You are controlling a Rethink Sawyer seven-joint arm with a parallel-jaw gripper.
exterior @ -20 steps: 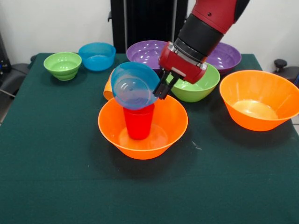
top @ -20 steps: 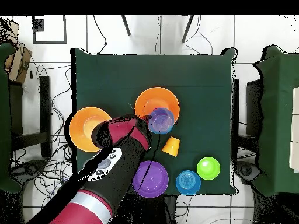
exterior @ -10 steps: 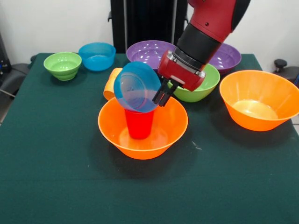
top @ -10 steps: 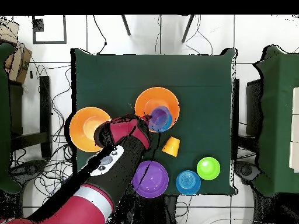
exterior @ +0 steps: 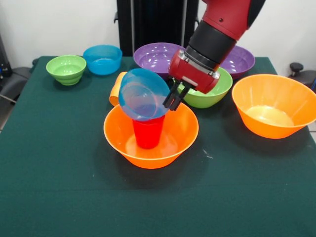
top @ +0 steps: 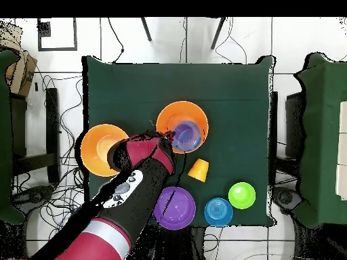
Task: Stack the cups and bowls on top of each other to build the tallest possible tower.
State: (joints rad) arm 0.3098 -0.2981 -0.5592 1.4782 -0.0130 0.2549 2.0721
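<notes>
**Blue bowl tilted over the red cup**

We see the pincer (exterior: 171, 100) pinching a small blue bowl (exterior: 143, 94) by its rim — tilted, open side toward the camera, right over the red cup (exterior: 147, 132). That cup stands upright in an orange bowl (exterior: 150, 134) mid-bench (exterior: 59, 173). The orange cup (exterior: 116, 88) lies just behind.

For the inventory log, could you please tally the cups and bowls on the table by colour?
Orange: 3, two large bowls and a cup lying on its side
Purple: 2 bowls
Green: 2 bowls
Blue: 2 bowls, one on the table, one in the gripper
Red: 1 cup
Total: 10
</notes>
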